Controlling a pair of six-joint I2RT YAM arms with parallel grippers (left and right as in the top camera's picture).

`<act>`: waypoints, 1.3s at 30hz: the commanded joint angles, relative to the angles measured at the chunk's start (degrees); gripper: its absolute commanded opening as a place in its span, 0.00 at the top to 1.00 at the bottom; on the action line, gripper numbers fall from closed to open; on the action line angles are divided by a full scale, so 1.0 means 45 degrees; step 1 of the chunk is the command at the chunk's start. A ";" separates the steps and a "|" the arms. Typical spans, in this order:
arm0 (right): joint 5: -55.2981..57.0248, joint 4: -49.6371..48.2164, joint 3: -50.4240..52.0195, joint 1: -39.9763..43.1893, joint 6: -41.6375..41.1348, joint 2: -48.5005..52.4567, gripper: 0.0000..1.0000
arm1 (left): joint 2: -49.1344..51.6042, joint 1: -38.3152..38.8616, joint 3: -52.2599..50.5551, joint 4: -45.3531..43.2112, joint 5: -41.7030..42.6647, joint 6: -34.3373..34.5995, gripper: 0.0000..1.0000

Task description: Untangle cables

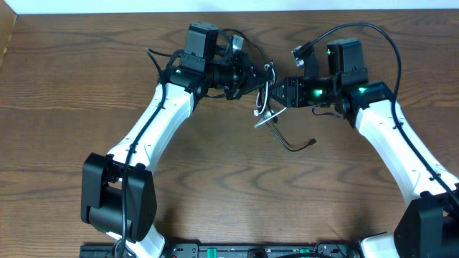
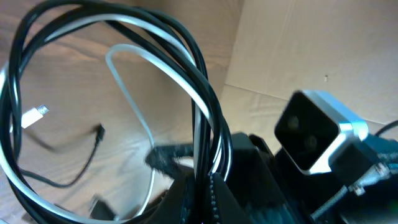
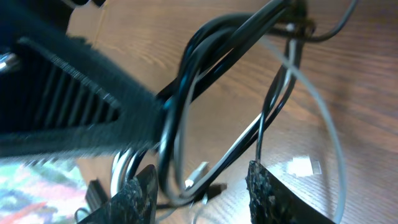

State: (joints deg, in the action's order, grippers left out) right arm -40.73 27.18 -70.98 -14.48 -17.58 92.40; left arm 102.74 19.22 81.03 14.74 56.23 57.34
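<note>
Cables [image 1: 267,104] are bunched between my arms near the bench's [image 1: 72,107] far edge. Left fingers [image 1: 251,75] pinch the bundle tight; right fingers [image 3: 267,190] sit half-open around loose loops. I'd grab just one strand, then pull slow.

The left arm [image 1: 161,118] and the right arm [image 1: 398,147] are alike: long glossy white links between chunky black joint housings [image 1: 118,193], a thin black wire [image 1: 145,132] running along each white shell. Small green lights [image 1: 315,92] glow on the right arm's black wrist, and a thicker black wire [image 1: 380,32] arcs over its boxy black top. Its fingertips [image 3: 264,186] are coarse, grainy black, and a silver-edged camera block [image 2: 314,134] has a dark face
</note>
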 commanded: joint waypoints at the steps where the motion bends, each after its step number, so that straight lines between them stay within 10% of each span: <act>1: 0.1457 -0.0384 -0.0117 -0.0262 -0.1112 -0.0034 0.59 | -0.0165 -0.0005 0.0214 -0.0121 0.0913 0.0675 0.93; 18: 0.5270 -0.1433 -0.0102 -0.0947 -0.4517 -0.0029 0.70 | -0.0165 -0.0044 0.0214 -0.1253 0.3201 0.1166 0.93; 22: 0.5775 -0.1083 -0.0102 -0.0777 -0.4512 -0.0029 0.93 | -0.0165 -0.0175 0.0214 -0.1831 0.3706 0.1059 0.93; 33: 0.6285 0.1967 -0.0102 0.1360 -0.3109 -0.0034 0.99 | -0.0165 -0.1122 0.0209 -0.0991 0.3264 -0.3852 0.93; 39: 0.4765 0.2603 -0.0102 0.2084 -0.1311 -0.0029 0.99 | -0.0165 -0.1443 0.0209 0.2837 -0.0403 -0.6931 0.92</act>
State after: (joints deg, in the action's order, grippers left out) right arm -17.45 38.57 -71.05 -7.29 -29.54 92.40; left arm 102.74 14.37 81.19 22.57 65.04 37.85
